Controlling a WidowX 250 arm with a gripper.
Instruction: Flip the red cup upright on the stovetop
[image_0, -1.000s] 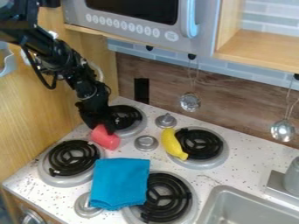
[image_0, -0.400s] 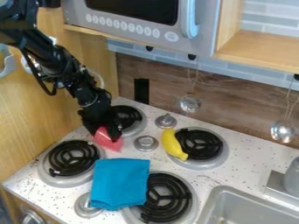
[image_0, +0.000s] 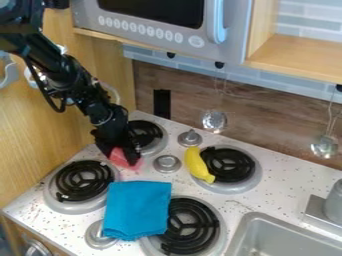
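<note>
Over the speckled stovetop (image_0: 274, 195), the black gripper (image_0: 124, 150) is crowding a coil burner (image_0: 148, 132); a sideways swing could be snagging the raised coil. The blue cloth (image_0: 137, 207) is lying near, risking being dragged by a low sweep. The pinkish-red object (image_0: 121, 159) is showing at the gripper's tip, partly hidden; I cannot tell whether it is being gripped, so poor contact could be letting it roll against the knob (image_0: 167, 163).
</note>
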